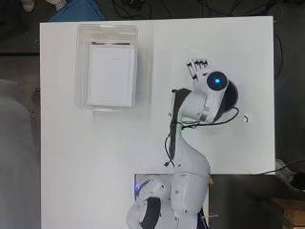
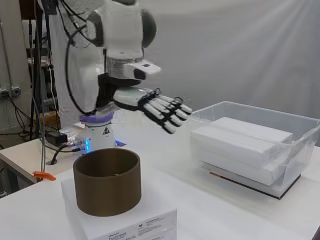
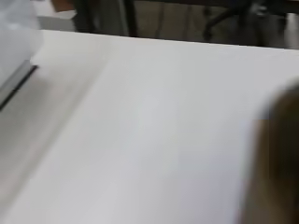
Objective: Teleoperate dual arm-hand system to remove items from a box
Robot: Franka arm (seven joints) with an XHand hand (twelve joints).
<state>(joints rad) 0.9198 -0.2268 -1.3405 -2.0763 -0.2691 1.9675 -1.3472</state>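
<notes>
Overhead: clear box (image 1: 107,33) far left on table (image 1: 95,152), white packs (image 1: 111,75) inside; hand (image 1: 198,68) well right, apart. Side: fingers (image 2: 167,111) straight, holding nothing, above table beside box; brown cylinder (image 2: 107,181) on a white carton (image 2: 125,220) nearby. Wrist: bare tabletop, box edge (image 3: 16,81).

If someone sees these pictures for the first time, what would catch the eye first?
Probably the hand, held open in the air above the table, fingers pointing toward the clear box. Next, the white packages stacked inside that box. In the side view, a brown ring stands close to the camera on a white carton.
</notes>
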